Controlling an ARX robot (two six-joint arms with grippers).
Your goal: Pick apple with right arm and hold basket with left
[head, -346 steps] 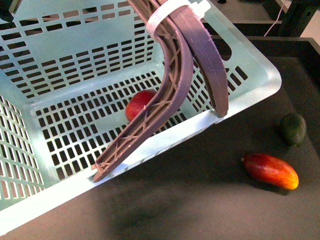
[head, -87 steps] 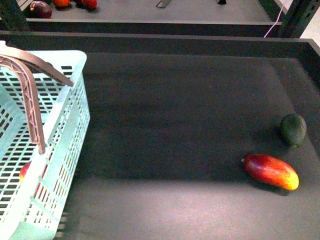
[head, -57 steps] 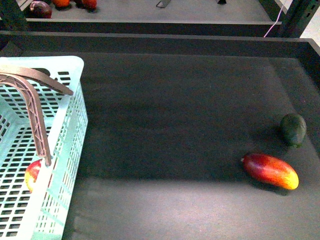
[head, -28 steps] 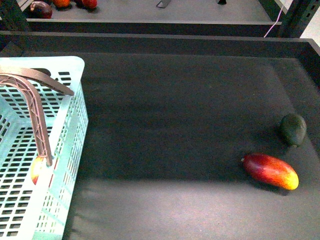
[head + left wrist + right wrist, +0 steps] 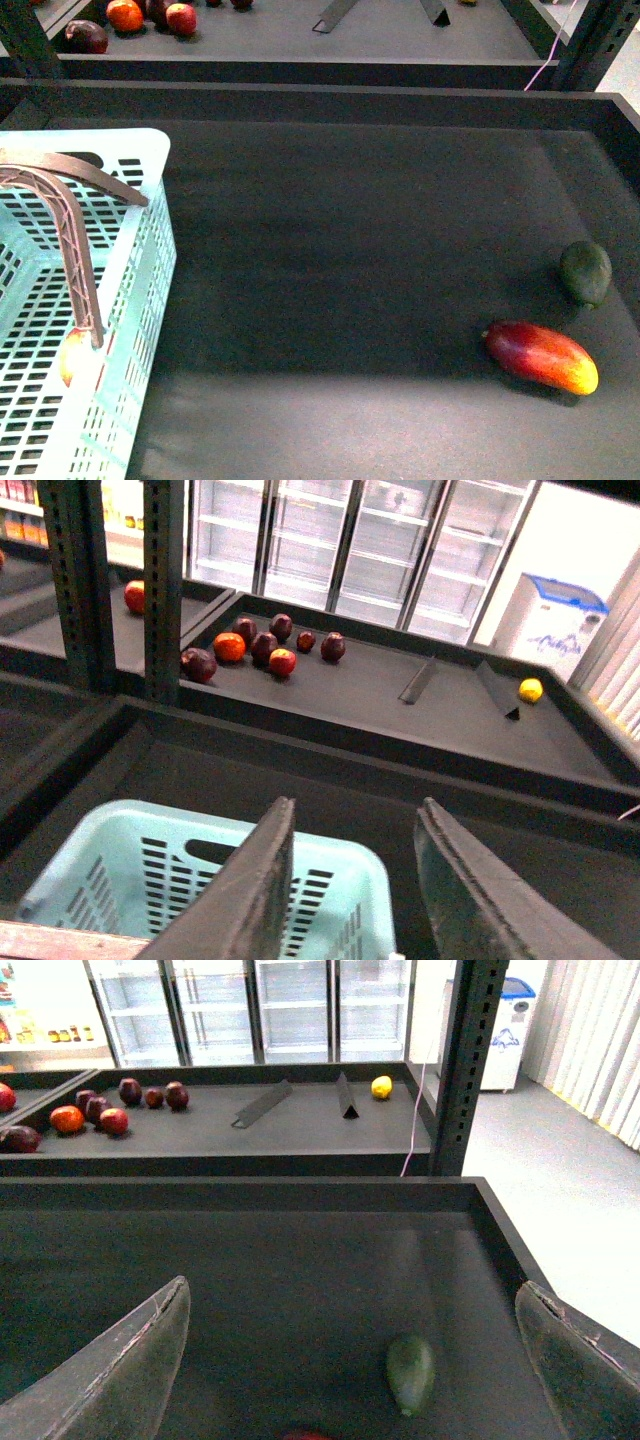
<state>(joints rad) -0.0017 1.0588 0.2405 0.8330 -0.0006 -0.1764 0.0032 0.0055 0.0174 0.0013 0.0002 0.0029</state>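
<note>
- Where the front view meets its left edge, the basket sits on the dark table, only partly in frame.
- The basket's curved handle lies over the basket, its tip near the rim by the apple; no left finger shows in the front view.
- From the left wrist view the left gripper has a clear gap between its two fingers, with the basket rim and handle slot below; whether they press the wall cannot be told.
- Apple lies inside the basket on the slotted floor, close against the right wall, partly hidden by the basket's handle and rim.
- Right fingers are spread wide apart in the right wrist view, holding nothing, above the table.
- Mango lies on the table at the right, well apart from the basket.
- Avocado sits just beyond the mango, near the table's right edge; it also shows in the right wrist view between the fingers.
- Several fruits lie on a farther table behind.
</note>
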